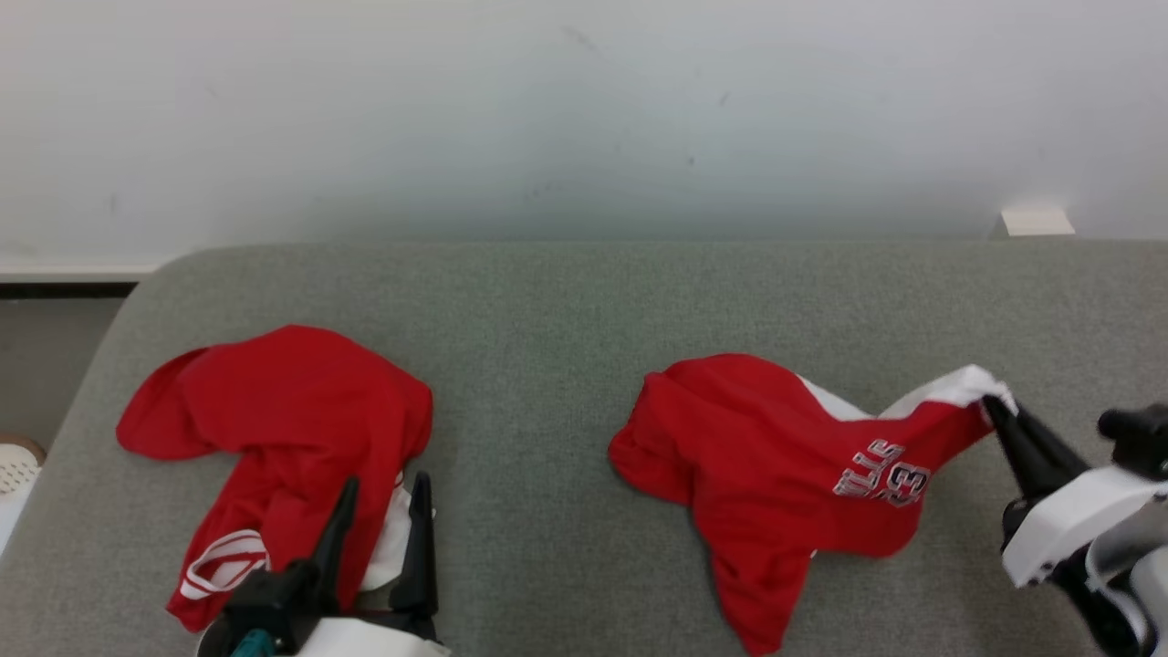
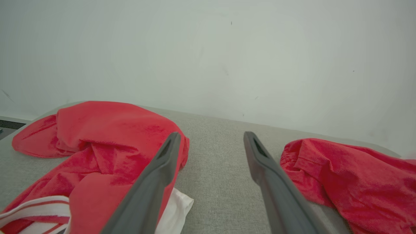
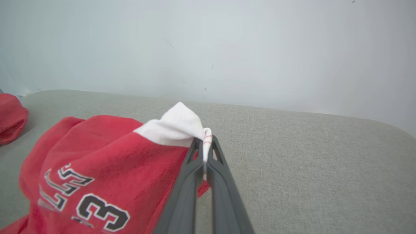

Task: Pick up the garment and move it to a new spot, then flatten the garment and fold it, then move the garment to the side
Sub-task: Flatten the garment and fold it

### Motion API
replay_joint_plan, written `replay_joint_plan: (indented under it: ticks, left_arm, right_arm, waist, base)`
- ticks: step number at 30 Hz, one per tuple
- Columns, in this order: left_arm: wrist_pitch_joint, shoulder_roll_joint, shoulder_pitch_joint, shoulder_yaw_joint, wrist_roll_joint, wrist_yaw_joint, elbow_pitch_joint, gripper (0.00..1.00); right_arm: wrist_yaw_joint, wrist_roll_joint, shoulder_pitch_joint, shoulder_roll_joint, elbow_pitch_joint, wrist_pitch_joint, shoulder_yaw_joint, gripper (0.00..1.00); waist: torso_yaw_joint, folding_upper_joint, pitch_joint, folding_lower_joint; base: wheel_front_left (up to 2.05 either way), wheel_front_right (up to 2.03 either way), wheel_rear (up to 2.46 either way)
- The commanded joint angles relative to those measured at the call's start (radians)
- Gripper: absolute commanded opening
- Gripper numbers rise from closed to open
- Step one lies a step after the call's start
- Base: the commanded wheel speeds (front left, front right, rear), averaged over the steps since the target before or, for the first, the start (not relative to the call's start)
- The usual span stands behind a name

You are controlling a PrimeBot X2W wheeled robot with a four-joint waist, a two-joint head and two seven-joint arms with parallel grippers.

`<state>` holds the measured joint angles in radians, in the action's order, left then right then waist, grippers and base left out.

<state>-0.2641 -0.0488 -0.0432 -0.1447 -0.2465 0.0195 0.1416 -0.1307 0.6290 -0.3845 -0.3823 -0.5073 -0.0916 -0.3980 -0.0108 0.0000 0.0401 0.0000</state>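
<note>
Head cam: your jersey (image 1: 785,465) is crumpled on the right half of the grey woven cushion (image 1: 547,365). It's soft red knit w/ white trim, outlined lettering and a 3. Your right gripper (image 1: 995,406) is clamped on its white corner, so that bit is stretched out to a point. A 2nd red top (image 1: 301,411) w/ white striped trim lies bunched on the left, well apart from the jersey. Your left gripper (image 1: 383,484) sits over its near edge, fingers spread wide. Plain pale wall (image 1: 584,109) behind. Left wrist cam: fingers wide apart w/ just the 2nd top's edge and bare cushion weave btw them. The left one overlaps the 2nd top, can't tell if it's touching. The jersey's gathered hem shows at the right. Right wrist cam: both fingers are pressed together on a white fold w/ thin red stripes, and the red body slumps off to the left, lettering facing up.
</note>
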Motion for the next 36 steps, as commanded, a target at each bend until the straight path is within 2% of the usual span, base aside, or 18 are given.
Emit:
replay_joint_plan:
  ticks: [1, 6, 11, 15, 20, 21, 22, 23, 29, 36]
  left_arm:
    - [-0.001, -0.003, -0.028, -0.005, 0.019, 0.001, -0.008, 1.00]
    - [-0.001, -0.003, -0.091, -0.031, 0.029, 0.006, -0.011, 1.00]
    - [-0.001, -0.003, -0.143, -0.063, 0.027, 0.019, -0.011, 1.00]
    - [-0.001, -0.003, -0.164, -0.078, 0.025, 0.027, -0.013, 1.00]
    - [-0.001, -0.003, -0.181, -0.091, 0.035, 0.034, -0.020, 1.00]
    - [-0.001, -0.003, -0.183, -0.093, 0.034, 0.034, -0.019, 1.00]
    - [-0.001, -0.003, -0.185, -0.095, 0.032, 0.035, -0.018, 1.00]
    - [-0.001, -0.003, -0.187, -0.097, 0.033, 0.036, -0.016, 1.00]
    - [-0.001, -0.003, -0.172, -0.097, 0.028, 0.035, 0.001, 1.00]
    - [-0.001, -0.004, -0.134, -0.067, 0.024, 0.019, 0.020, 1.00]
  right_arm:
    - [0.000, 0.032, -0.056, -0.031, 0.015, 0.014, 0.007, 0.00]
    - [0.000, 0.121, -0.206, -0.116, -0.001, 0.059, 0.003, 0.00]
    - [0.000, 0.146, -0.342, -0.204, -0.100, 0.060, -0.024, 0.00]
    - [0.000, 0.138, -0.439, -0.245, -0.223, 0.006, -0.017, 0.00]
    - [0.000, 0.124, -0.550, -0.239, -0.372, -0.075, -0.028, 0.00]
    - [0.000, 0.121, -0.569, -0.235, -0.401, -0.090, -0.033, 0.20]
    - [0.000, 0.118, -0.581, -0.226, -0.429, -0.099, -0.040, 0.77]
    - [0.000, 0.120, -0.591, -0.219, -0.454, -0.104, -0.047, 1.00]
    - [0.000, 0.152, -0.587, -0.173, -0.504, -0.145, -0.109, 1.00]
    - [0.000, 0.167, -0.508, -0.135, -0.393, -0.173, -0.177, 1.00]
  waist:
    - [-0.004, 0.0000, 0.063, 0.0000]
    - [0.023, 0.0000, 0.172, 0.0000]
    - [0.072, 0.0000, 0.256, 0.0000]
    - [0.109, 0.0000, 0.290, 0.0000]
    - [0.135, 0.0000, 0.319, 0.0000]
    - [0.137, 0.0000, 0.322, 0.0000]
    - [0.139, 0.0000, 0.323, 0.0000]
    - [0.140, 0.0000, 0.323, 0.0000]
    - [0.118, 0.0000, 0.258, 0.0000]
    - [0.058, 0.0000, 0.141, 0.0000]
  base:
    - [0.00, 0.00, 0.00]
    - [0.00, 0.00, 0.00]
    - [0.00, 0.00, 0.00]
    - [0.00, 0.00, 0.00]
    - [0.00, 0.00, 0.00]
    - [0.00, 0.00, 0.00]
    - [0.00, 0.00, 0.00]
    - [0.00, 0.00, 0.00]
    - [0.00, 0.00, 0.00]
    - [0.00, 0.00, 0.00]
